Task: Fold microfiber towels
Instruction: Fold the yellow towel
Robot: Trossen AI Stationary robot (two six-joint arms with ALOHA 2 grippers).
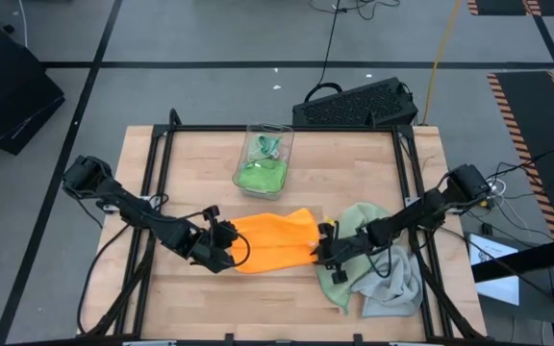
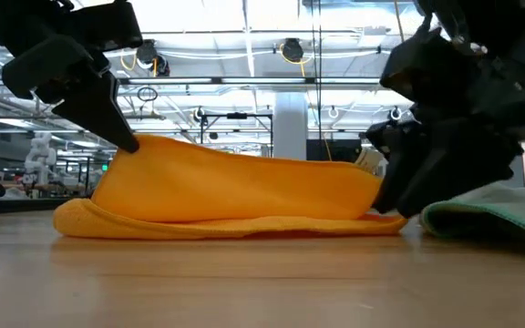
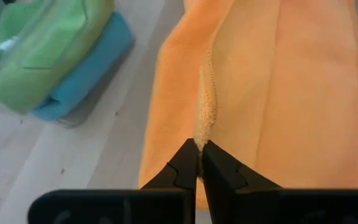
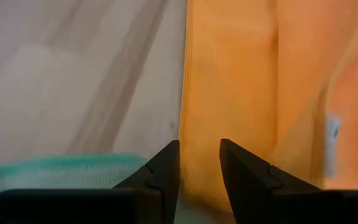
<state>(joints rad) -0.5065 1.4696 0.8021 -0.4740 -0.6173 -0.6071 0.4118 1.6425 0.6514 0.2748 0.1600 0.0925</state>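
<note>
Orange towel cut off by the top and right edges of the right wrist view, blue towel mostly covered by a green towel at the left wrist view's upper left, right gripper's fingertips lost in dark bulk at low view's right

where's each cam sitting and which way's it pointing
High: overhead, straight down; both arms, orange towel between.
Low: table height, level; both pincers at the towel's ends.
Left wrist: on the left arm; left pincer shut on the towel's hem.
Right wrist: on the right arm; right pincer open at towel's edge.
Shared: orange towel in all.
</note>
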